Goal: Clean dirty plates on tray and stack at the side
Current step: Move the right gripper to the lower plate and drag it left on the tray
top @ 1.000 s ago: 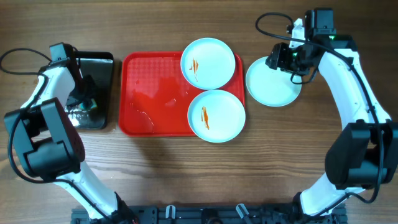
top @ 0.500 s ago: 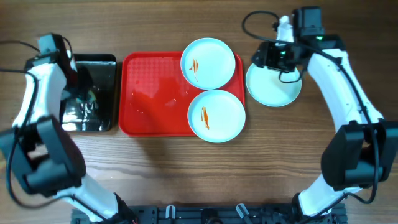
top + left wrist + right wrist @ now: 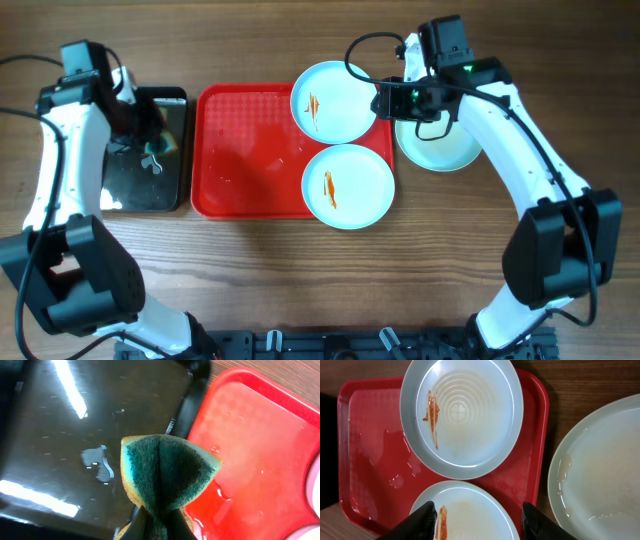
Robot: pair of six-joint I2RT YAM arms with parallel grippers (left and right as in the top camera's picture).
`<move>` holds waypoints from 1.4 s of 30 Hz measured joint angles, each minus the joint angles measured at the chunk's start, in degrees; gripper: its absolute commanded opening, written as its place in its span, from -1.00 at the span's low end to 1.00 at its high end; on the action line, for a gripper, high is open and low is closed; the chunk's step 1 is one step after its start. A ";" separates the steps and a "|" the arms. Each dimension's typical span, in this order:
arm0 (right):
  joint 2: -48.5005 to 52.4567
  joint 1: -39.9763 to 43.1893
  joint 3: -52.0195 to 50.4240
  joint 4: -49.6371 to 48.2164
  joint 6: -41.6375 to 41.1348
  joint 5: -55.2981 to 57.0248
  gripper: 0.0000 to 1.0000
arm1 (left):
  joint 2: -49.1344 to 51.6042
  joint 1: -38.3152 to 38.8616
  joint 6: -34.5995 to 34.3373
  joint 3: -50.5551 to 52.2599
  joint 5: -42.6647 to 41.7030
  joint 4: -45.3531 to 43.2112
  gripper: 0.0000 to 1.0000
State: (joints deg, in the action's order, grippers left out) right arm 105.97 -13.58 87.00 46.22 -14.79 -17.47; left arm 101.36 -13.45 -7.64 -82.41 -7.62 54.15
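Three round pale mint-white plates [image 3: 348, 186] are in view, and we count two of them on the large red plastic tray [image 3: 245, 150]. The first plate [image 3: 334, 102] sits at the tray's 1 o'clock corner and the second plate [image 3: 470, 510] at its 4 o'clock corner, their rims nearly touching. Each carries an orange-brown sauce streak. The third plate [image 3: 440, 140] lies off the tray on the wooden table [image 3: 300, 270], just beside the tray at its 3 o'clock side, wet and partly under the right arm. We see water glinting on the tray's bare textured floor.

At the tray's 9 o'clock side lies a narrow black rectangular tray [image 3: 130, 185]. Above it we find the left gripper [image 3: 157, 520] pinched tight on a folded green-and-yellow scouring sponge [image 3: 165, 472]. The right gripper [image 3: 481, 520] hangs over the tray's 3 o'clock edge, between the first plate and the third. Its jaws stand partly apart and hold nothing.
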 measured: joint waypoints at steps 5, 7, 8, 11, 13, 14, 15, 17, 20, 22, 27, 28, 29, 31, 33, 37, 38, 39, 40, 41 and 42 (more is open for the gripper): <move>2.51 -0.15 0.15 7.39 0.02 0.37 0.11 | 0.00 2.84 -0.90 0.00 -0.90 0.11 -0.92; 2.75 -0.15 0.15 10.97 0.11 0.66 0.11 | 0.00 2.97 -1.31 0.00 -1.09 0.11 -0.92; 2.75 -0.15 0.26 13.66 0.39 0.63 0.11 | 0.00 2.97 -1.49 0.00 -1.09 0.13 -0.92; 2.73 -0.22 -0.74 17.81 1.42 0.79 -0.01 | 0.00 2.97 -1.68 0.00 -1.09 0.15 -0.92; 2.73 -0.33 -2.91 18.12 1.62 0.81 -0.03 | 0.00 2.97 -1.68 0.00 -1.09 0.13 -0.92; 2.75 -0.39 -4.70 18.25 1.62 0.83 -0.07 | 0.00 2.97 -1.68 0.00 -1.09 0.15 -0.92; 2.78 -0.50 -6.49 18.32 1.62 0.83 -0.14 | 0.00 2.97 -1.68 0.00 -1.09 0.15 -0.92; 2.78 -0.55 -9.35 18.03 1.68 0.81 -0.22 | 0.00 2.97 -1.68 0.00 -1.11 0.15 -0.92; 2.80 -0.59 -12.90 17.22 1.57 0.87 -0.44 | 0.00 2.97 -1.68 0.00 -1.11 0.15 -0.92; 2.80 -0.66 -13.92 15.74 1.36 0.83 -0.46 | 0.00 2.97 -1.68 0.00 -1.11 0.13 -0.92; 2.80 -2.32 -15.04 12.90 0.48 0.87 -0.63 | 0.00 2.97 -1.68 0.00 -1.11 0.15 -0.92; 2.80 -3.04 -15.04 12.11 0.07 0.85 -0.71 | 0.00 2.97 -1.68 0.00 -1.11 0.13 -0.92; 2.80 -3.98 -15.04 11.41 -0.44 0.94 -0.80 | 0.00 2.97 -1.68 0.00 -1.11 0.13 -0.92; 2.80 -5.38 -15.04 10.86 -1.20 1.03 -0.91 | 0.00 2.97 -1.68 0.00 -1.11 0.15 -0.92; 2.80 -6.64 -15.04 10.43 -2.03 1.03 -0.91 | 0.00 2.97 -1.68 0.00 -1.11 0.15 -0.92; 2.80 -8.57 -15.04 9.97 -2.56 1.03 -0.91 | 0.00 2.97 -1.68 0.00 -1.11 0.15 -0.92; 2.80 -9.29 -15.04 9.33 -2.58 1.03 -0.91 | 0.00 2.97 -1.68 0.00 -1.11 0.15 -0.92; 2.80 -9.94 -15.04 8.52 -2.82 1.01 -0.91 | 0.00 2.97 -1.68 0.00 -1.11 0.15 -0.92; 2.78 -10.60 -15.04 7.85 -3.08 0.96 -0.91 | 0.00 2.97 -1.68 0.00 -1.11 0.15 -0.92; 2.80 -11.37 -15.04 7.34 -3.41 0.92 -0.91 | 0.00 2.97 -1.68 0.00 -1.11 0.15 -0.92; 2.80 -12.11 -15.04 7.06 -3.63 0.81 -0.91 | 0.00 2.97 -1.68 0.00 -1.11 0.15 -0.92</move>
State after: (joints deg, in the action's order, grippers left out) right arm 108.77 -25.69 71.96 53.28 -18.41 -16.67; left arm 101.36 -10.48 -9.32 -82.41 -8.73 54.30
